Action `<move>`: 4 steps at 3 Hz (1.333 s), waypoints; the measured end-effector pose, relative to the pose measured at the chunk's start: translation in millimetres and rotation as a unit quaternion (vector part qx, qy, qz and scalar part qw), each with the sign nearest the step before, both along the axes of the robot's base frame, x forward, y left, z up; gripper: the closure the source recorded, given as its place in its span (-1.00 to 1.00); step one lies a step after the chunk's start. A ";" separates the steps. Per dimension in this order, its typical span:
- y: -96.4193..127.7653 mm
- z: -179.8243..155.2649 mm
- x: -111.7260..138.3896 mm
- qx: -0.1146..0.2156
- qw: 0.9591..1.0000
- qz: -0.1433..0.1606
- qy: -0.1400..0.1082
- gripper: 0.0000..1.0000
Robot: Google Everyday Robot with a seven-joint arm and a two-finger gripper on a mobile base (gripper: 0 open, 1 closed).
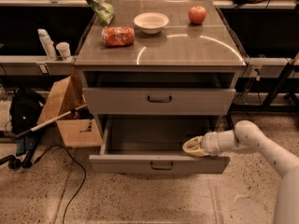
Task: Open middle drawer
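The middle drawer (161, 164) is a wide grey drawer with a small dark bar handle. It stands pulled well out of the grey cabinet (159, 55), and its bare inside shows. My gripper (192, 147) is at the end of the white arm that comes in from the right. It sits at the drawer's right side, just behind the front panel, against the inner rim. A second grey drawer (160, 101) right above is closed. Anything below the open drawer is hidden by it.
On the cabinet top are a white bowl (151, 21), a red apple (197, 14), a red snack bag (117, 36) and a green bag (96, 1). A cardboard box (70, 108), a black bag (25, 113) and cables lie on the floor at left.
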State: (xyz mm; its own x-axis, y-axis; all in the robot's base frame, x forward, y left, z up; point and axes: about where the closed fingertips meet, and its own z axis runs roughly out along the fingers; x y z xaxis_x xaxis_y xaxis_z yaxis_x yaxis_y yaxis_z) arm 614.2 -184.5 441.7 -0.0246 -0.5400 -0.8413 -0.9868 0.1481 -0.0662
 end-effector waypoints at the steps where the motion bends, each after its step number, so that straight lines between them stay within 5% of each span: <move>1: 1.2 20.6 -46.0 0.027 1.000 0.009 -0.003 1.00; 4: 14.3 16.6 -11.8 0.020 1.000 0.018 -0.004 1.00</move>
